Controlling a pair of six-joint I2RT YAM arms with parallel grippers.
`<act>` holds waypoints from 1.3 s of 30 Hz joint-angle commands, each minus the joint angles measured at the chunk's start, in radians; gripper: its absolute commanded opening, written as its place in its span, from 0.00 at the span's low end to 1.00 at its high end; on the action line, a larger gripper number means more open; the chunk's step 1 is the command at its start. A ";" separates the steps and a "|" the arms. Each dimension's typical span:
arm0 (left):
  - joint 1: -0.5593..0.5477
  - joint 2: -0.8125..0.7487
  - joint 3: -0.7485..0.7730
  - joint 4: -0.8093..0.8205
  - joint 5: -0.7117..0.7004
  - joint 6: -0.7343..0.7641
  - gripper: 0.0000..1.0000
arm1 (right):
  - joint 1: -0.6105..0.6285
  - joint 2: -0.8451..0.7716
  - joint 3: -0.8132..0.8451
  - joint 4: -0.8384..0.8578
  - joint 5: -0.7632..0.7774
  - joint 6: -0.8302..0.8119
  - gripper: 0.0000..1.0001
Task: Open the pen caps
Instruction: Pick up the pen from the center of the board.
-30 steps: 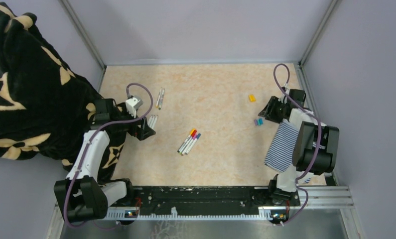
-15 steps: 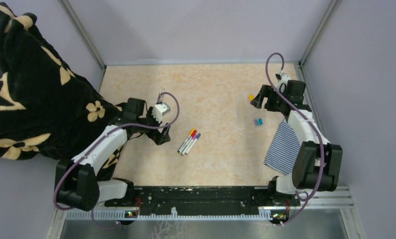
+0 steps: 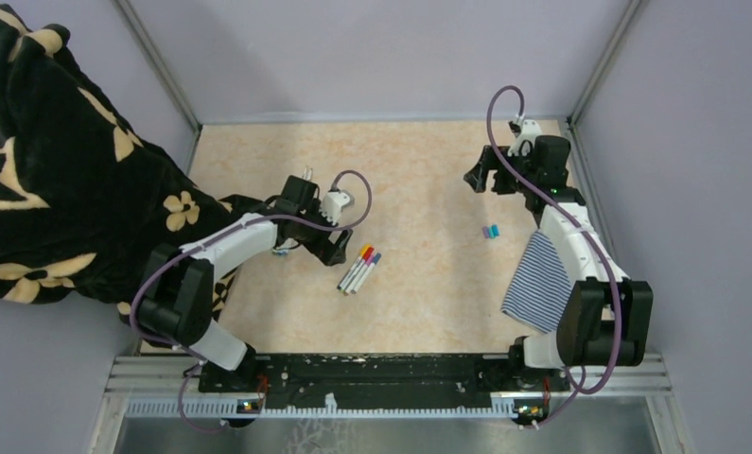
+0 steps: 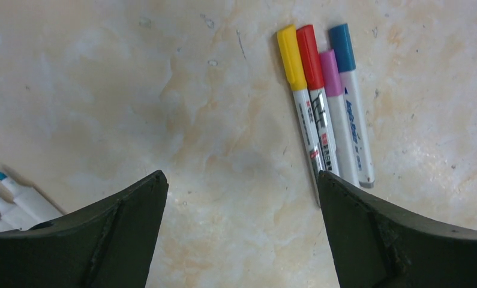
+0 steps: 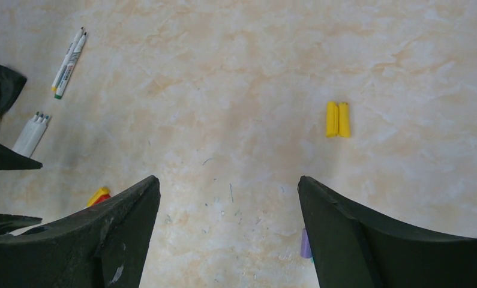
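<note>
Low over the tabletop, your left end effector is spread wide with nothing between its fingers, and it sits just left of the four capped pens. Those lie touching side by side, caps pointing away from the wrist: yellow cap, red cap, pink cap, blue cap, all on. Off its other side, uncapped pens show bare blue tips. At the far right of the tabletop, your right end effector is also parted and empty, hanging over bare surface. Two loose yellow caps lie together ahead of it, and a purple cap peeks past one finger. A striped cloth lies under that arm. Judgement: four caps left to pull. Risks: the pens are packed tight, so closing on the bundle can pinch two barrels or shove the row and roll them; come down over an outer pen only. Grab too near the cap and there's no room for the other end effector. The right arm is well apart from the pens, so its swing across may sweep the loose caps, and round caps will roll off. With a weak barrel grip, the pen slides instead of the cap popping.
</note>
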 commanded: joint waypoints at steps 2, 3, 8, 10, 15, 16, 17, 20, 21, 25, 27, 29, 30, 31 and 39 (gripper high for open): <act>-0.050 0.073 0.086 0.034 -0.066 -0.060 0.95 | 0.001 -0.034 -0.040 0.138 0.012 0.013 0.84; -0.058 0.084 0.091 0.036 -0.068 -0.061 0.93 | 0.001 -0.036 -0.046 0.135 0.016 0.007 0.84; -0.095 0.116 0.083 0.067 -0.094 -0.077 0.91 | 0.001 -0.058 -0.071 0.143 -0.008 0.011 0.84; -0.107 0.130 0.083 0.069 -0.098 -0.078 0.90 | 0.001 -0.068 -0.078 0.153 -0.011 0.011 0.84; -0.124 0.147 0.083 0.069 -0.112 -0.076 0.88 | 0.001 -0.087 -0.096 0.164 -0.006 0.003 0.84; -0.128 0.149 0.084 0.068 -0.116 -0.076 0.87 | 0.001 -0.089 -0.099 0.167 -0.009 0.003 0.84; -0.130 0.151 0.084 0.068 -0.119 -0.075 0.87 | 0.001 -0.089 -0.101 0.168 -0.010 0.003 0.84; -0.138 0.167 0.082 0.069 -0.131 -0.074 0.85 | 0.001 -0.087 -0.101 0.168 -0.015 0.006 0.84; -0.139 0.174 0.081 0.069 -0.136 -0.074 0.84 | 0.001 -0.086 -0.101 0.169 -0.015 0.007 0.84; -0.146 0.197 0.081 0.070 -0.141 -0.073 0.82 | 0.001 -0.087 -0.105 0.172 -0.018 0.006 0.84; -0.149 0.203 0.082 0.071 -0.142 -0.073 0.81 | 0.001 -0.087 -0.107 0.173 -0.020 0.006 0.84; -0.151 0.210 0.082 0.070 -0.149 -0.072 0.78 | 0.001 -0.085 -0.109 0.175 -0.021 0.007 0.84; -0.151 0.214 0.081 0.071 -0.154 -0.072 0.75 | 0.001 -0.085 -0.109 0.176 -0.021 0.006 0.84; -0.151 0.218 0.081 0.071 -0.160 -0.073 0.72 | 0.001 -0.084 -0.109 0.176 -0.023 0.006 0.84; -0.151 0.232 0.076 0.065 -0.173 -0.070 0.65 | 0.000 -0.085 -0.110 0.178 -0.025 0.006 0.84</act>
